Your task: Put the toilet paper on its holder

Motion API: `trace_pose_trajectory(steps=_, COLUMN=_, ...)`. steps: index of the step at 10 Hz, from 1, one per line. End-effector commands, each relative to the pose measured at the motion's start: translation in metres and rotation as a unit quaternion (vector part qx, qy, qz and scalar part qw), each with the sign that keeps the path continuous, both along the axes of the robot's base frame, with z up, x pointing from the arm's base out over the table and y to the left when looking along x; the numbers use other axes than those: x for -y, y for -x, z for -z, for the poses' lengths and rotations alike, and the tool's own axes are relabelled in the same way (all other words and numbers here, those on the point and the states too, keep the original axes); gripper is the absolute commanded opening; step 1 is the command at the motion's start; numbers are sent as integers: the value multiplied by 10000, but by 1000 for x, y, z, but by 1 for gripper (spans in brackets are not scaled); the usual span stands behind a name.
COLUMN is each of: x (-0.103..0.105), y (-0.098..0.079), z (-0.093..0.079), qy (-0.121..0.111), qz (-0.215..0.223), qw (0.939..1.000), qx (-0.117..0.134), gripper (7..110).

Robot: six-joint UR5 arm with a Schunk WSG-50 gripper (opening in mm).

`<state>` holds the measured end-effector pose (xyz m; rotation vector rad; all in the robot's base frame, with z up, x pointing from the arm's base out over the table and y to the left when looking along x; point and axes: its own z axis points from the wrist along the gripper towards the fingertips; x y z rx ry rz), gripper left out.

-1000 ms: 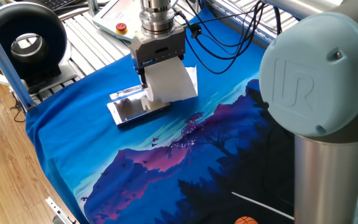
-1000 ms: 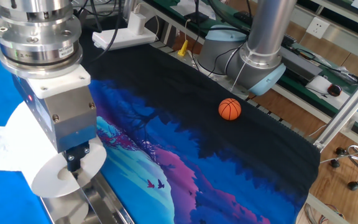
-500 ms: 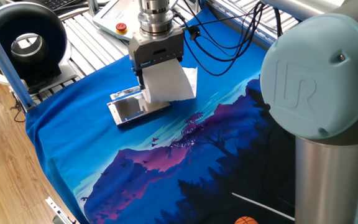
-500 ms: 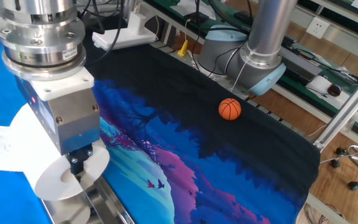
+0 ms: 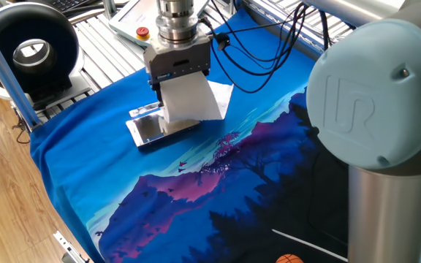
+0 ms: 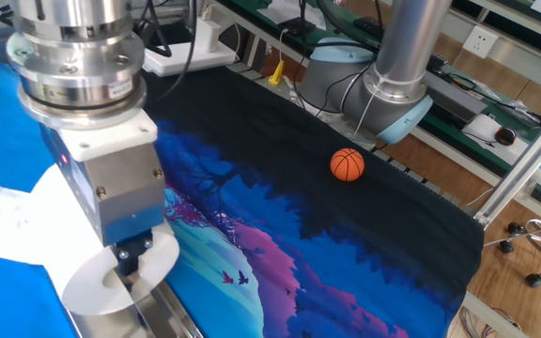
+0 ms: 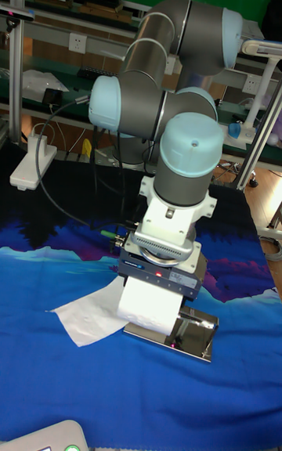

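My gripper is shut on the toilet paper, a white roll held just above the cloth. In the other fixed view one dark finger sits against the hollow core at the end face of the toilet paper, under my gripper. A loose sheet trails off onto the blue cloth. The holder, a shiny silver rectangle, lies flat right under and beside the roll. The tall fixed view shows the toilet paper hanging over the left part of the holder.
An orange basketball rests on the dark part of the cloth. A white pendant with a red button and a black ring-shaped device lie behind the cloth. The arm's base stands at the table's far side.
The gripper has shifted a little sideways with the roll, leftward in one fixed view, further over the holder. The trailing sheet dragged along with it.
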<state>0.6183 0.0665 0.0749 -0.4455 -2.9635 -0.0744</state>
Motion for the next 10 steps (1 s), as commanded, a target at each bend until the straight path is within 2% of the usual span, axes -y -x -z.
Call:
trace_pose_trajectory(steps=1, x=-13, y=1, z=2, qy=-20, qz=108, qw=9999, qx=64, gripper=7)
trace_pose_trajectory(steps=5, x=-27, y=5, z=7, qy=-21, qz=165, qw=9998, qx=114, gripper=7)
trace_pose_trajectory(steps=6, x=-33, y=7, z=8, qy=-87, qz=135, qw=9998, qx=115, gripper=7)
trace_pose_trajectory(steps=8, x=-36, y=10, z=7, qy=-51, qz=-9, qw=9999, qx=141, gripper=7)
trace_pose_trajectory(steps=10, x=-46, y=6, z=3, qy=-248, qz=-180, qw=9992, qx=256, gripper=7)
